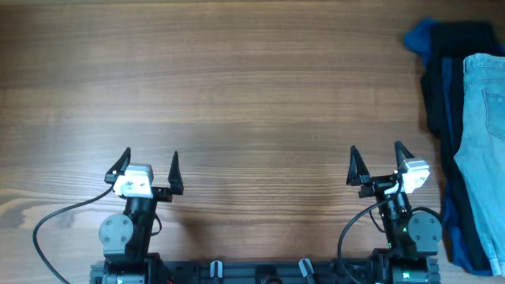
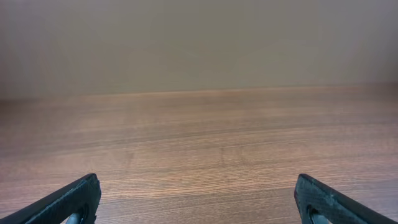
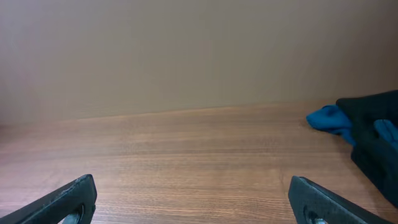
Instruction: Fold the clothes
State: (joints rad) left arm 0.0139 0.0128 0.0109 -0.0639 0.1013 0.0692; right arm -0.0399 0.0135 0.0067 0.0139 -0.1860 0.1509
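Observation:
The clothes lie in a pile at the table's right edge: a pale blue denim garment [image 1: 483,142] on top of a dark navy/black garment [image 1: 440,87] and a royal blue garment [image 1: 417,37]. The right wrist view shows the royal blue garment [image 3: 328,118] and the dark garment [image 3: 373,130] at its right side. My left gripper [image 1: 150,164] is open and empty near the front edge at the left. My right gripper [image 1: 376,158] is open and empty near the front edge, left of the pile and apart from it.
The wooden table [image 1: 237,95] spreads from the grippers to the far edge. A pale wall [image 2: 199,43] stands behind the table's far edge. Black cables run from each wrist down toward the front edge.

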